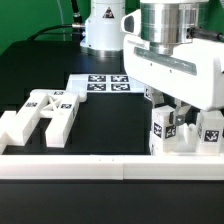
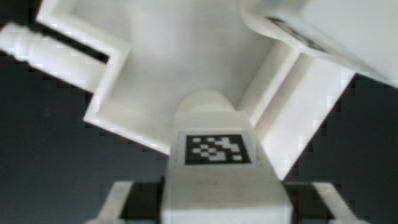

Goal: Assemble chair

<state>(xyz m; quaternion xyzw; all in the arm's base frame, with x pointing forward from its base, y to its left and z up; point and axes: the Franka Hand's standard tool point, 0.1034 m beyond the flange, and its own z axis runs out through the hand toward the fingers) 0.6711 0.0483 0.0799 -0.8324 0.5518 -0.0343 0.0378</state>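
Note:
In the exterior view my gripper (image 1: 179,112) hangs low over a cluster of white chair parts (image 1: 185,132) with black-and-white tags, at the exterior view's right. In the wrist view a white bar with a square tag (image 2: 217,148) stands between my fingers (image 2: 135,200), and the gripper (image 2: 217,198) is shut on it. Past the bar lie wider white plates (image 2: 169,85) of the same cluster, one of them slanting. A ridged white peg (image 2: 39,45) pokes out beside them. More tagged chair parts (image 1: 45,116) lie together at the exterior view's left.
The marker board (image 1: 102,82) lies flat on the black table behind the parts. A long white border rail (image 1: 110,166) runs along the near edge. The robot's base (image 1: 100,25) stands at the back.

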